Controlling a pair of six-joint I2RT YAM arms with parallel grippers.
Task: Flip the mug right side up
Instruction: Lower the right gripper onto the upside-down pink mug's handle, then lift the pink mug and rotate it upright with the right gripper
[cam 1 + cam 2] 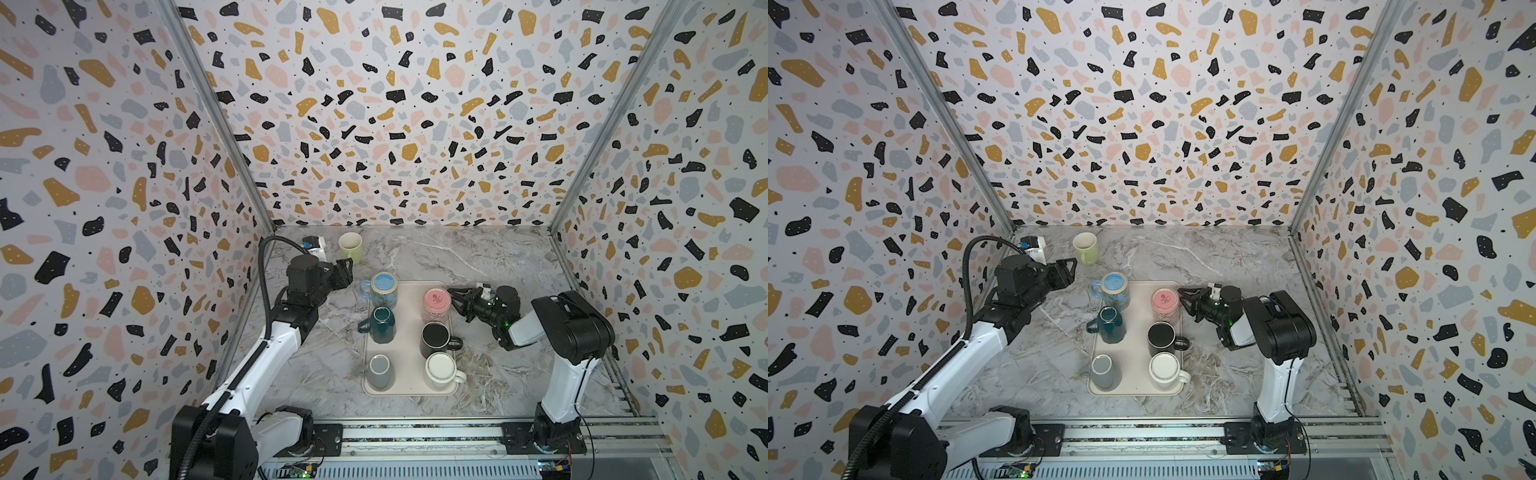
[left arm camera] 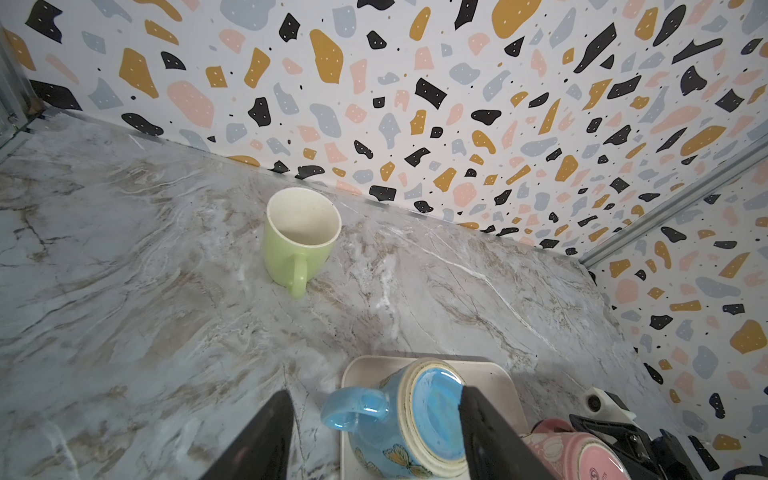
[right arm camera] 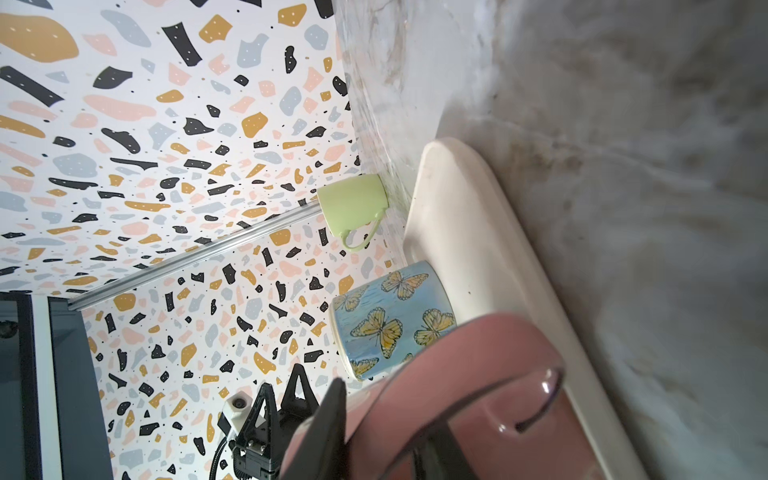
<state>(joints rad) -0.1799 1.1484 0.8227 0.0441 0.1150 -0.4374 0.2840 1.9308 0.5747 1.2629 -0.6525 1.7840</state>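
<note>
The pink ceramic mug (image 1: 436, 300) stands upside down on the far right corner of the cream rectangular plastic tray (image 1: 409, 357). Its base faces up and carries a small printed mark. The right arm's fingers (image 1: 456, 294) reach in from the right, level with the mug's side. In the right wrist view they are closed about its handle (image 3: 548, 390) (one finger outside the loop, the other through it).

The left arm's fingers (image 1: 345, 266) are spread apart and hold nothing. They hang over the grey marbled counter (image 1: 498, 270), just behind and to the left of the blue butterfly-painted mug (image 1: 383, 286). That mug sits base up on the tray's far left corner.

The tray's mugs stand in two rows of three. A dark teal mug (image 1: 382, 323) and a grey mug (image 1: 379, 370) follow the blue one. A black mug (image 1: 434, 337) and a white mug (image 1: 440, 368) follow the pink one.

Off the tray, near the back wall, a pale green mug (image 1: 350, 246) stands mouth up on the counter (its inside is cream).
</note>
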